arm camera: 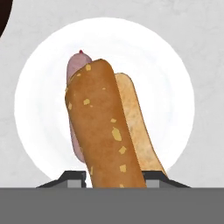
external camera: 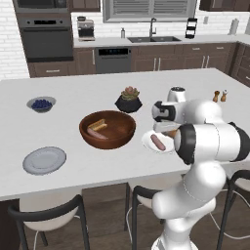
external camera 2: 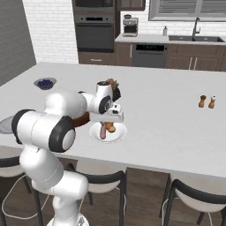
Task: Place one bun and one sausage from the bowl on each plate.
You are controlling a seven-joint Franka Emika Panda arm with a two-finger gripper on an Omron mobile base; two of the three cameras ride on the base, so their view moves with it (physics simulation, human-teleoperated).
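The surface [external camera: 97, 93] lies broad. Bowl [external camera: 108, 129] holds one bun [external camera: 97, 125] and one sausage [external camera: 97, 133]. White plate [arm camera: 175, 87] near the front edge carries a sausage [arm camera: 75, 70]; the fingers [arm camera: 74, 178] pinch a second bun [arm camera: 105, 131] over it. Grey-blue plate [external camera: 44, 160] sits apart.
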